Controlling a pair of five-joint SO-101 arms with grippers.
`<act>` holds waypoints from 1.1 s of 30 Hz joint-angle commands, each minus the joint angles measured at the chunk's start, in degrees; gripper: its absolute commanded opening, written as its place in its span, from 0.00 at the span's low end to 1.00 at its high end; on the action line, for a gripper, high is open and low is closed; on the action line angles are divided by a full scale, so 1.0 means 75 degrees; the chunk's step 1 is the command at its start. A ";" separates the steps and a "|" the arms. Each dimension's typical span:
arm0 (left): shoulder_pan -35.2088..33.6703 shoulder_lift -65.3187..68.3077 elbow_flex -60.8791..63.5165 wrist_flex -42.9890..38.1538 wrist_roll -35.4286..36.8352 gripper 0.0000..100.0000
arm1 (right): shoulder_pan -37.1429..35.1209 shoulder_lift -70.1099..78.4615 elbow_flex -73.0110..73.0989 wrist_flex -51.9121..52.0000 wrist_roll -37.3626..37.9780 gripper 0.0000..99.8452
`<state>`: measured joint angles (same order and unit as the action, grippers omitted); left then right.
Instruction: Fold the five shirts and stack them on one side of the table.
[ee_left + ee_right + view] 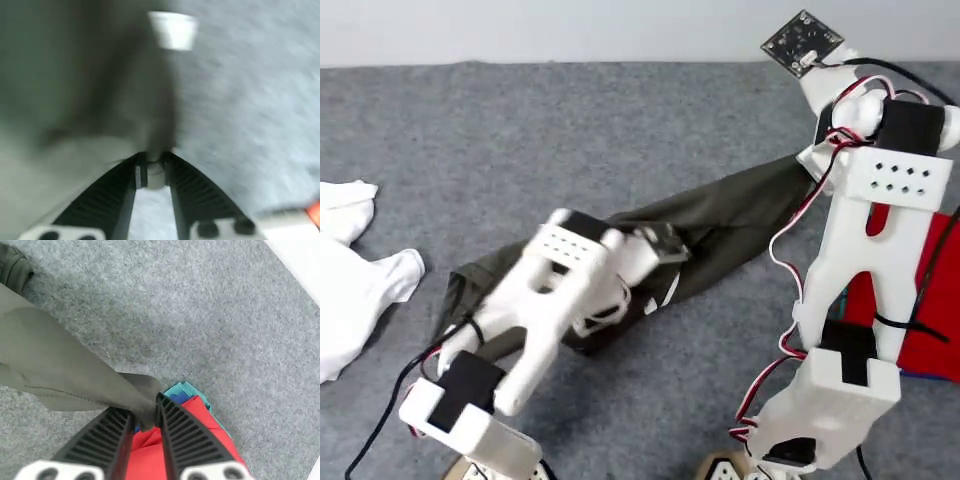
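Across desk (620, 110) centre toward 2 o'clock: olive shirt (740, 215), stretched between both arms. Left jaws clamped on a fold near its middle; right jaws clamped on its 2 o'clock corner. At 9 o'clock: white shirt (350, 290). At 3 o'clock: folded stack (942, 320), red uppermost.

My white plastic left arm (545, 300) leans low, its black-fingered left gripper (154, 169) pinching the olive-green shirt (60, 365). My white right arm (865, 250) stretches forward, its right gripper (145, 416) clamped on the same shirt.
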<state>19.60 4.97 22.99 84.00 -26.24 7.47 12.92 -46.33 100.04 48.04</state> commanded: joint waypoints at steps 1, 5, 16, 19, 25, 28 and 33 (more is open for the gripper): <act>-0.0949 -0.0223 0.0018 -0.0844 -0.0469 0.07 | 0.0076 -0.0053 -0.0399 0.0088 -0.0059 0.01; -0.1852 0.0105 -0.0018 -0.1875 -0.0903 0.07 | 0.0064 -0.0053 -0.0399 0.0088 -0.0059 0.01; -0.2403 0.1477 -0.2549 -0.0340 -0.0985 0.07 | 0.0111 -0.0100 -0.0399 0.0088 -0.0012 0.01; -0.2086 0.1465 -0.3311 0.0610 -0.0985 0.07 | 0.0100 -0.0100 -0.0399 0.0088 -0.0012 0.01; -0.1172 0.1465 -0.4683 0.2227 -0.0891 0.07 | 0.0111 -0.0029 -0.0399 0.0088 -0.0012 0.01; -0.0844 0.1020 -0.4683 0.2204 -0.0445 0.07 | 0.0111 -0.0029 -0.0399 0.0088 -0.0012 0.01; -0.0047 0.0176 -0.3675 0.2192 -0.0399 0.07 | 0.0123 -0.0029 -0.0399 0.0088 -0.0012 0.01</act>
<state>16.26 11.65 -7.43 98.77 -29.93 7.47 12.92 -46.33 100.04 48.04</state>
